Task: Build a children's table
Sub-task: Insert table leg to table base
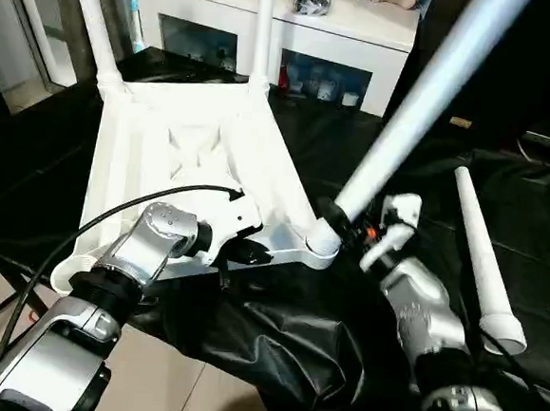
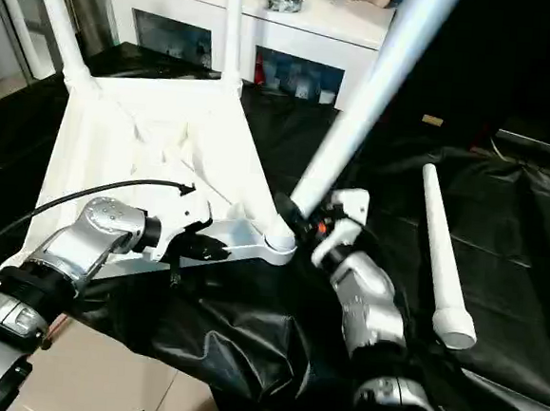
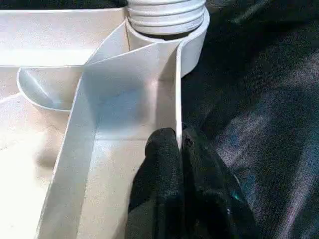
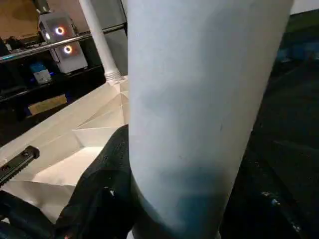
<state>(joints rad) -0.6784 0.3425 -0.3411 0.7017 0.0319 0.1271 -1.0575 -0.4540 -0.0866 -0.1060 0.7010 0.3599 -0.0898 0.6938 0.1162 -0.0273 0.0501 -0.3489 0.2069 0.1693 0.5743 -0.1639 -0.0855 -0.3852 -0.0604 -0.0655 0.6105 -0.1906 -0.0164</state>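
Observation:
The white tabletop point(image 1: 189, 151) lies underside up on a black cloth. Two white legs point(image 1: 94, 20) point(image 1: 263, 33) stand in its far corner sockets. A third leg point(image 1: 416, 112) leans up to the right, its lower end in the near right corner socket point(image 1: 322, 240); its ribbed end point(image 3: 167, 12) sits in that socket. My right gripper point(image 1: 349, 229) is shut on this leg just above the socket, one black finger point(image 4: 104, 189) against the tube point(image 4: 199, 99). My left gripper point(image 3: 178, 142) is shut on the tabletop's thin rim wall point(image 3: 177, 99) near the same corner. The fourth leg point(image 1: 481, 250) lies loose on the cloth.
A white glass-door cabinet point(image 1: 271, 19) with small items on top stands behind the tabletop. The black cloth point(image 1: 284, 330) hangs in folds over the near edge, with tiled floor point(image 1: 147, 376) below. A black cable point(image 1: 83, 228) runs along my left forearm.

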